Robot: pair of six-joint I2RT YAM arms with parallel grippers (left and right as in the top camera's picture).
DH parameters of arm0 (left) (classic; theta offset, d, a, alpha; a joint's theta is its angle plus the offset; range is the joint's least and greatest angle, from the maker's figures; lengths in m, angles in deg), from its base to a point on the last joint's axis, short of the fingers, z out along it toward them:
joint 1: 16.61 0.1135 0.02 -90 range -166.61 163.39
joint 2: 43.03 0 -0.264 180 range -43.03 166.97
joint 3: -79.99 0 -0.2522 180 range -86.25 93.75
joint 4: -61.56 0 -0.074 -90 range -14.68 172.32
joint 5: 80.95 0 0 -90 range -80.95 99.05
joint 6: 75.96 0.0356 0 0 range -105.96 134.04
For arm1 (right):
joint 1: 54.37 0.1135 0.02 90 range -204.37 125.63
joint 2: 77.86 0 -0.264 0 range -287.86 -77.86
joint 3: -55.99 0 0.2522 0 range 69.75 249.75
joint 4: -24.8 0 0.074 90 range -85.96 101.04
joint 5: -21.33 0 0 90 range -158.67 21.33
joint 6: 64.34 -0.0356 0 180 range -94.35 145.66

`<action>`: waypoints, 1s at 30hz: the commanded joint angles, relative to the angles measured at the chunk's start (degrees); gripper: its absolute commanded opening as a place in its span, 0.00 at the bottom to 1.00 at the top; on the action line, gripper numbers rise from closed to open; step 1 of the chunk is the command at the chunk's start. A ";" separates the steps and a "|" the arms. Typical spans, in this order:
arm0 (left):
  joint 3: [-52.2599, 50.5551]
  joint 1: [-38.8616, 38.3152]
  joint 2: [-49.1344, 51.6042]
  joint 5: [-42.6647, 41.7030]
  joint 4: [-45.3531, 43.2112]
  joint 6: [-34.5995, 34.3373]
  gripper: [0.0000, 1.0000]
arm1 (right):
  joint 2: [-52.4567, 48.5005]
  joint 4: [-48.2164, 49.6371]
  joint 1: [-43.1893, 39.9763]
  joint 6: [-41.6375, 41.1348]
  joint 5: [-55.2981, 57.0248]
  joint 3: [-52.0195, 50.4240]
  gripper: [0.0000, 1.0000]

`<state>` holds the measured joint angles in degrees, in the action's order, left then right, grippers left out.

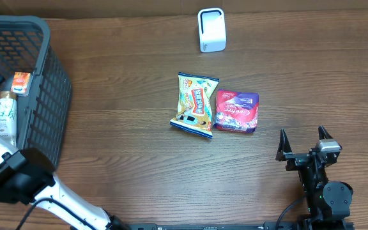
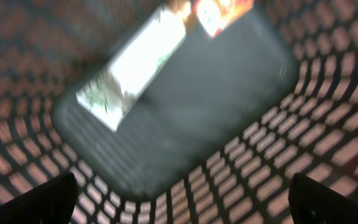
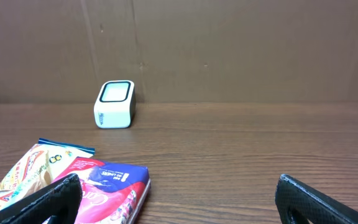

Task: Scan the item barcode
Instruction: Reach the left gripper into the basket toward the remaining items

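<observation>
Okay, we see the basket (image 1: pixel 55 105) at the table's (image 1: pixel 126 76) left edge holding a white pack (image 1: pixel 6 115) and an orange packet (image 1: pixel 21 83) on its floor. The left gripper (image 2: pixel 185 205) points down into it, jaws wide apart, empty. The right gripper (image 1: pixel 302 135) sits near right, jaws apart, empty. The snack bag (image 1: pixel 195 104) and pink pack (image 1: pixel 237 110) touch mid-table, and the scanner (image 1: pixel 211 29) stands behind them.
</observation>
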<state>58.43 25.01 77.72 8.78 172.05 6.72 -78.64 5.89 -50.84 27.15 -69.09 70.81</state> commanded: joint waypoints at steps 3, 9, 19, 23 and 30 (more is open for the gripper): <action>-10.88 -0.02 -3.48 1.57 0.09 -2.19 1.00 | 0.61 0.37 0.48 0.07 0.37 -0.61 1.00; -15.21 -0.02 -3.48 6.84 -0.92 -4.72 1.00 | 0.61 0.37 0.48 0.07 0.37 -0.61 1.00; -20.02 -0.13 -3.91 4.24 0.11 -2.93 1.00 | 0.61 0.37 0.48 0.07 0.37 -0.61 1.00; -22.21 -0.13 -6.58 3.61 0.11 -3.48 1.00 | 0.61 0.37 0.48 0.07 0.37 -0.61 1.00; -23.89 0.15 -14.78 3.80 0.11 -3.50 0.22 | 0.61 0.37 0.48 0.07 0.37 -0.61 1.00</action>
<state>34.68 25.01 69.17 13.13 171.98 3.31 -78.66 5.87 -50.84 27.17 -69.09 70.81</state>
